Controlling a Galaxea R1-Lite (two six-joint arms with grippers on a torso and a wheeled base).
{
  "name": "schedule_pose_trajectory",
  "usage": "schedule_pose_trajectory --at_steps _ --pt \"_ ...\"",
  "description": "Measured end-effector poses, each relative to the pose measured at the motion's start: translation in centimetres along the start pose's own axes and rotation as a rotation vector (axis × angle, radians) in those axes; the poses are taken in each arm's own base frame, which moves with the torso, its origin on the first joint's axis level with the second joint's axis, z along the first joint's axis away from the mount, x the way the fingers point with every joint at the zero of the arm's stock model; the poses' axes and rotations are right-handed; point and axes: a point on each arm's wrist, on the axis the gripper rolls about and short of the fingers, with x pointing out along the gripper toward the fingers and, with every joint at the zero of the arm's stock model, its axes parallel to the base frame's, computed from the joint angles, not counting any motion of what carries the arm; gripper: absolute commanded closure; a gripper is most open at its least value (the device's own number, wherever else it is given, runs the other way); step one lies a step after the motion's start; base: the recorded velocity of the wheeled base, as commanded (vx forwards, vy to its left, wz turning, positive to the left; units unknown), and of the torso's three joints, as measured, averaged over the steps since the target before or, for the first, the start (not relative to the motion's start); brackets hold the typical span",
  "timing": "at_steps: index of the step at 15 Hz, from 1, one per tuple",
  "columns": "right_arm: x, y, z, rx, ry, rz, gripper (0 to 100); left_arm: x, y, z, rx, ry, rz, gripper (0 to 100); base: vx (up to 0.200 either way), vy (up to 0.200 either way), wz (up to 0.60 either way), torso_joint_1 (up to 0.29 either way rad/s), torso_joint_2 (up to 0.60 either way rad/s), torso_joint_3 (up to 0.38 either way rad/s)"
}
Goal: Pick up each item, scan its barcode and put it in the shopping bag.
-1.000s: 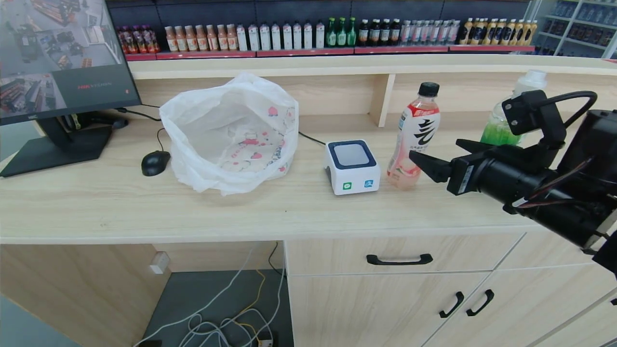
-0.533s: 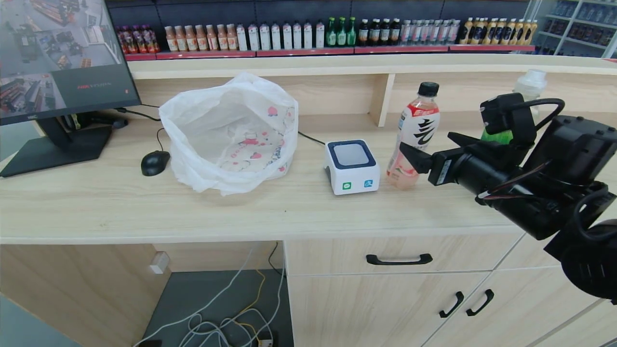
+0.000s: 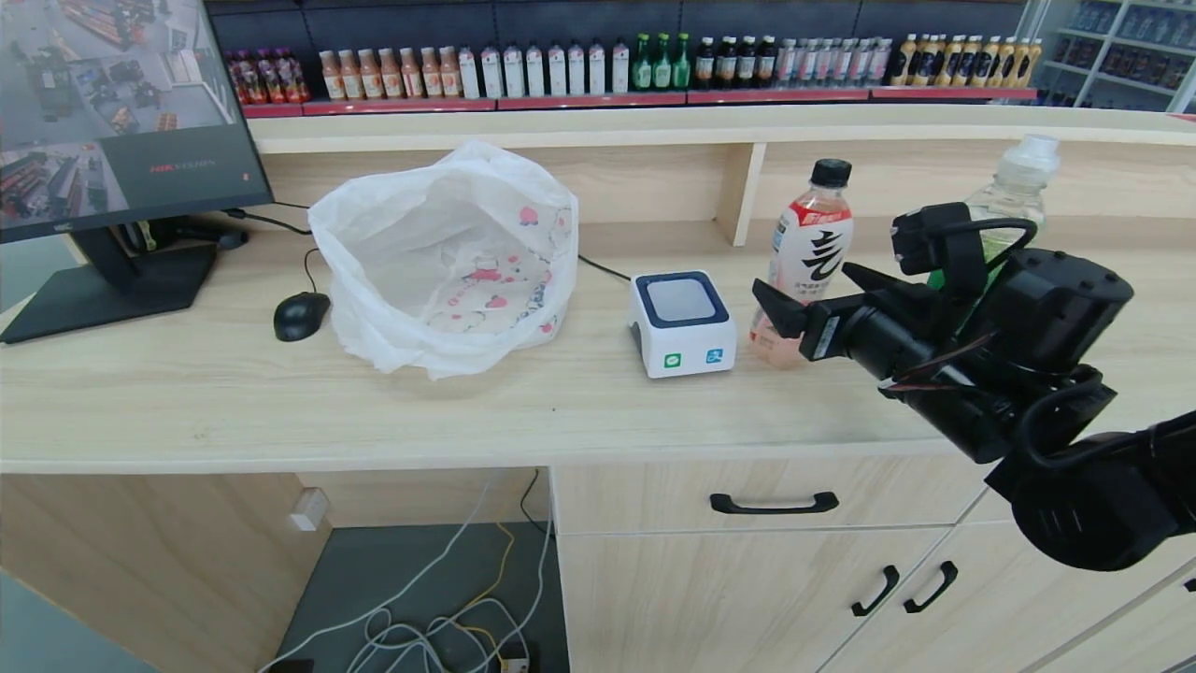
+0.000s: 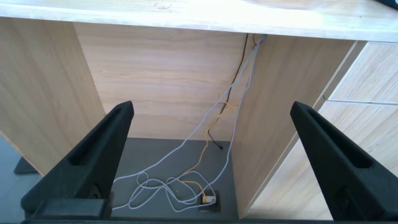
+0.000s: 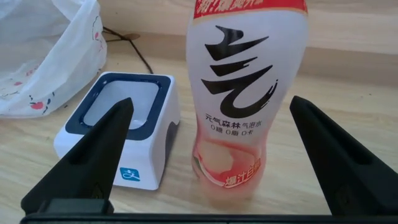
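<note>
A pink drink bottle (image 3: pixel 804 252) with a black cap stands upright on the wooden counter (image 3: pixel 561 411), just right of the white barcode scanner (image 3: pixel 681 322). My right gripper (image 3: pixel 811 297) is open at the bottle's lower half, one finger on each side of it without touching. The right wrist view shows the bottle (image 5: pixel 245 93) between the spread fingers, with the scanner (image 5: pixel 121 130) beside it. The white shopping bag (image 3: pixel 448 262) stands open left of the scanner. A clear bottle with green drink (image 3: pixel 1014 192) stands behind my right arm. My left gripper (image 4: pixel 211 109) is open in front of the counter.
A monitor (image 3: pixel 112 103) and a black mouse (image 3: pixel 301 315) sit at the counter's left. A raised back ledge (image 3: pixel 654 126) and a divider (image 3: pixel 738 192) stand behind the items. Drawers (image 3: pixel 774 505) are under the counter, and loose cables (image 4: pixel 186 180) lie in the recess.
My right arm has moved left, bringing the open gripper from beside the pink bottle to around its lower half. More of the green bottle shows behind the arm.
</note>
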Motion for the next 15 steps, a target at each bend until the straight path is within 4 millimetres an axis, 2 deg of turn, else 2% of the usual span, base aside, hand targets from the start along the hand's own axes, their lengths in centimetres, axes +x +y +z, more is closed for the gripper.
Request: schedule_pose_trajectory --at_steps 9,15 --pt "2.7 0.0 -0.8 0.075 -0.019 -0.098 0 0.0 0.0 0.0 0.0 0.0 0.0 0 0.0 0.0 0.0 0.0 0.0 0.0" --pt "4.3 0.3 -1.3 0.083 -0.033 -0.101 0 0.0 0.0 0.0 0.0 0.0 0.0 0 0.0 0.0 0.0 0.0 0.0 0.0"
